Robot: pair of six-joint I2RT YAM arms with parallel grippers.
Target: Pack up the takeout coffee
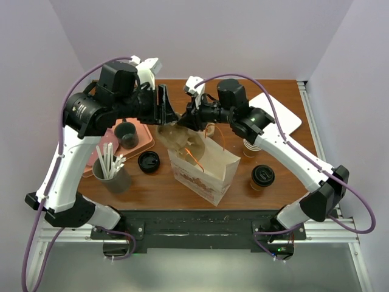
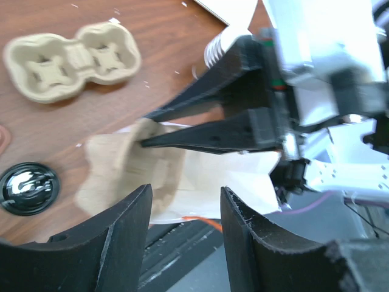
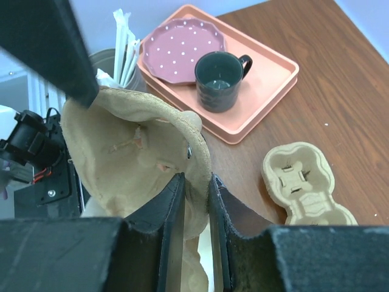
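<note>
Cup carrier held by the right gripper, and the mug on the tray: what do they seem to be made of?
The cup carrier pinched in the right gripper looks like moulded paper pulp: matte tan, fibrous, with softly rounded edges. The mug on the tray looks like glazed ceramic, dark with a glossy sheen inside; enamel cannot be ruled out.

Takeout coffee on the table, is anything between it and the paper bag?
Nothing lies on the table between the takeout coffee and the paper bag. But a tan cup carrier, pinched between the fingers of the right gripper, hangs at the bag's open mouth, partly blocking the way in.
</note>
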